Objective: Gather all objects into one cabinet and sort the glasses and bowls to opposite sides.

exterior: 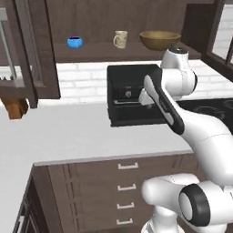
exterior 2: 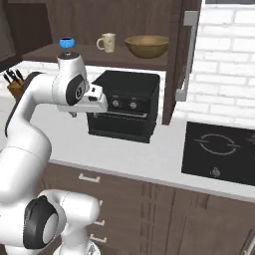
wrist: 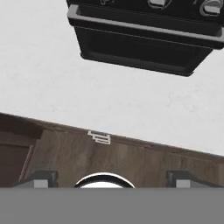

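Observation:
On the open dark wood cabinet's shelf (exterior: 91, 53) stand three vessels. The small blue bowl (exterior: 75, 42) (exterior 2: 67, 43) is at the left, the cream patterned mug (exterior: 120, 39) (exterior 2: 107, 42) in the middle, and the wide wooden bowl (exterior: 159, 40) (exterior 2: 146, 46) at the right. The orange mug is out of view. My gripper (wrist: 112, 178) is open and empty, its fingertips (wrist: 41, 177) spread wide. It hangs over the floor just in front of the white counter, well below the shelf, pointing down at the counter edge and drawers.
A black toaster oven (exterior: 132, 95) (exterior 2: 124, 107) sits on the white counter (exterior: 54, 132) under the shelf. There is a knife block (exterior: 16, 107) at the left and a black cooktop (exterior 2: 219, 149) at the right. The cabinet's glass-paned doors (exterior: 27, 50) (exterior 2: 182, 55) stand open on both sides.

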